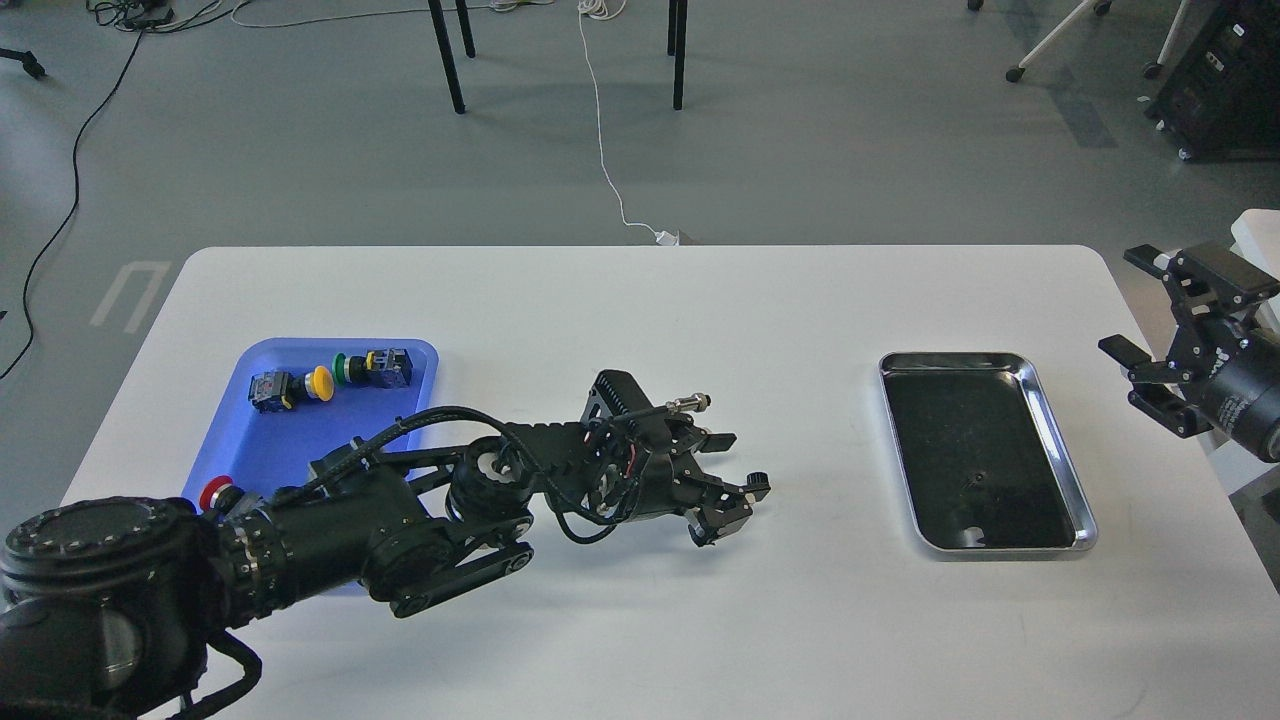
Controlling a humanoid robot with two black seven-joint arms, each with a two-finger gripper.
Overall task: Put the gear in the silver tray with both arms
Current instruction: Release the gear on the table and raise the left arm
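Table [800,300] bare between left gripper [735,475] and silver tray [1085,520]

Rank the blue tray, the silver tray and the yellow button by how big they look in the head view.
1. Blue tray, partly hidden by the left arm.
2. Silver tray, not far behind it.
3. Yellow button, by far the smallest.
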